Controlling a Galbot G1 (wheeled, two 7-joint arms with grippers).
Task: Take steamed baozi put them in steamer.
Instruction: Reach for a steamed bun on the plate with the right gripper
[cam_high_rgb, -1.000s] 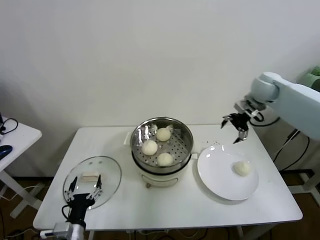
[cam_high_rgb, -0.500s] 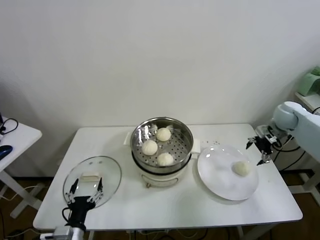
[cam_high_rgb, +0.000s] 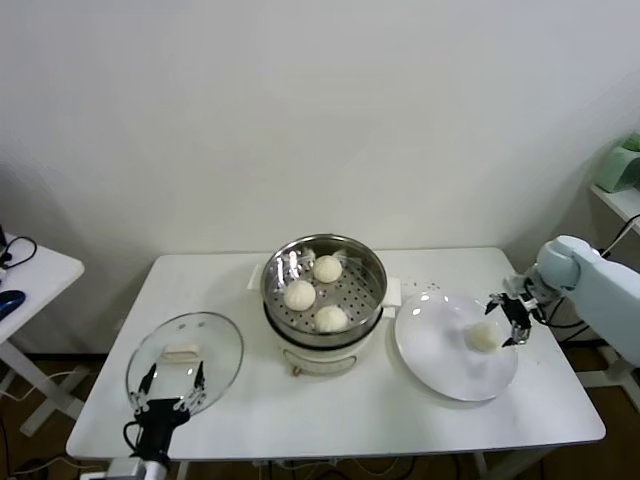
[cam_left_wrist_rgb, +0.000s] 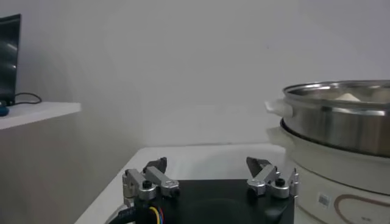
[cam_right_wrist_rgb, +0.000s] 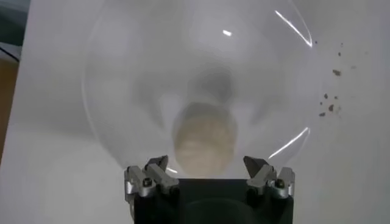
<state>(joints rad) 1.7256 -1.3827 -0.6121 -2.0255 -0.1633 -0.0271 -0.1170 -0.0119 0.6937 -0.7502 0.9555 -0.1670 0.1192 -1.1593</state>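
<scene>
The steamer (cam_high_rgb: 370, 262) stands mid-table with three steamed baozi (cam_high_rgb: 299, 295) on its perforated floor. One more baozi (cam_high_rgb: 484, 337) lies on the white plate (cam_high_rgb: 440, 350) to the right. My right gripper (cam_high_rgb: 512, 317) hangs open just right of and above that bun; in the right wrist view the baozi (cam_right_wrist_rgb: 204, 139) lies between and just beyond the spread fingertips (cam_right_wrist_rgb: 159, 164), untouched. My left gripper (cam_high_rgb: 170, 385) is parked open at the table's front left, over the glass lid. The steamer's steel wall (cam_left_wrist_rgb: 341, 125) shows beside it in the left wrist view.
A glass lid (cam_high_rgb: 215, 340) lies flat at the front left of the white table (cam_high_rgb: 350, 420). A small side table (cam_high_rgb: 30, 270) stands at the far left. Dark specks (cam_right_wrist_rgb: 332, 91) dot the tabletop beyond the plate.
My right gripper came down from high behind the plate to the baozi on the plate, staying open. The left arm sank slightly at the front edge.
</scene>
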